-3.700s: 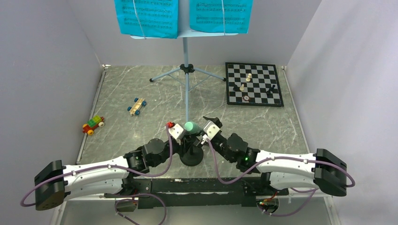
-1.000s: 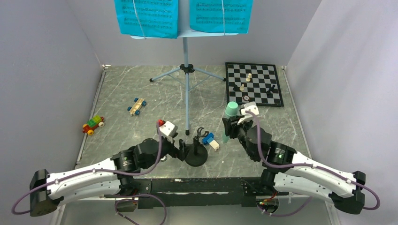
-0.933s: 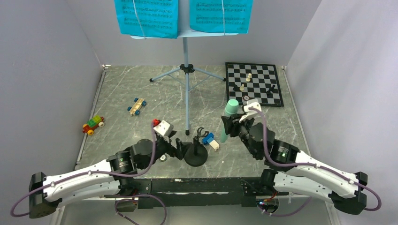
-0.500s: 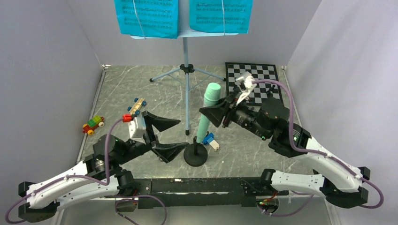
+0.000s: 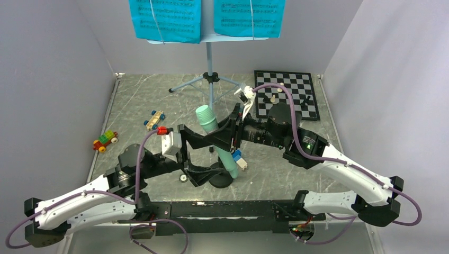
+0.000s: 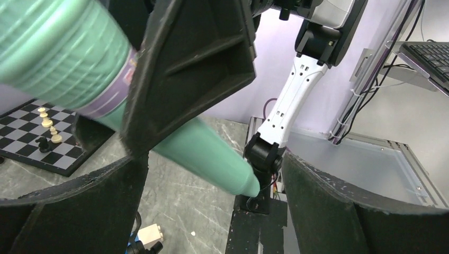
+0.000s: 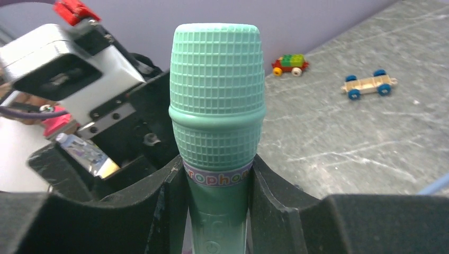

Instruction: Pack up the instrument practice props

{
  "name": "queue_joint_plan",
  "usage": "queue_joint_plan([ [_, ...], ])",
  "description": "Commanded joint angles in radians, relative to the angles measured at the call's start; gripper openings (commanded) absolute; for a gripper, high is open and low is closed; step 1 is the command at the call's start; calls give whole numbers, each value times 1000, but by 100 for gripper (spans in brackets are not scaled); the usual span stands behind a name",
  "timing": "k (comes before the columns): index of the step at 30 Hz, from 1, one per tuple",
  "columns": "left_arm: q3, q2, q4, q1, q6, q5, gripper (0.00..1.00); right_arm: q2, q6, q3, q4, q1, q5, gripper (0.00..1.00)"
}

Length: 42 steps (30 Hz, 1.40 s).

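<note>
Right wrist view has your right gripper (image 7: 217,211) clamped round the mint-green microphone (image 7: 217,95) mid-frame, while your left gripper (image 6: 214,164) gapes wide open, gripping nothing.

top cam sits high up behind the arms and looks down and forward over the whole table (image 5: 137,100), right out to the back wall, so that's the wide shot. left wrist cam is low and faces the right side, with the microphone (image 6: 58,50) super close and the chessboard (image 6: 26,135) further back. right wrist cam faces the opposite way, leftward, with the microphone filling the middle and the wooden toy car (image 7: 366,85) and brick toy car (image 7: 289,64) way behind. all three share the microphone. the top cam also catches the chessboard and both cars.
</note>
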Motion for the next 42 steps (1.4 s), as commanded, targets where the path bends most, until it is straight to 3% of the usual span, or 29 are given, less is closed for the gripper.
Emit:
queue_joint_plan([
  [1, -19, -34, 26, 10, 3, -33, 99, -36, 32, -4, 140, 3, -77, 0],
  [10, -110, -72, 203, 27, -88, -55, 99, -115, 92, -193, 479, 6, -91, 0],
  [22, -69, 45, 294, 37, -123, -1, 98, -75, 91, -215, 594, 45, -97, 0],
  [27, -67, 69, 329, 50, -141, 42, 70, -71, 87, -217, 569, 50, -96, 0],
  [32, -76, 53, 325, 60, -144, 52, 16, -95, 65, -227, 504, 50, -54, 0],
  [33, -78, 44, 316, 61, -145, 49, 2, -102, 62, -232, 492, 51, -42, 12],
  [40, -127, -56, 234, 67, -143, -53, 0, -147, 32, -248, 404, 49, 14, 68],
  [41, -135, -71, 224, 68, -142, -66, 0, -153, 24, -250, 398, 49, 27, 69],
  [42, -143, -89, 219, 68, -142, -74, 0, -160, 20, -255, 401, 50, 30, 62],
])
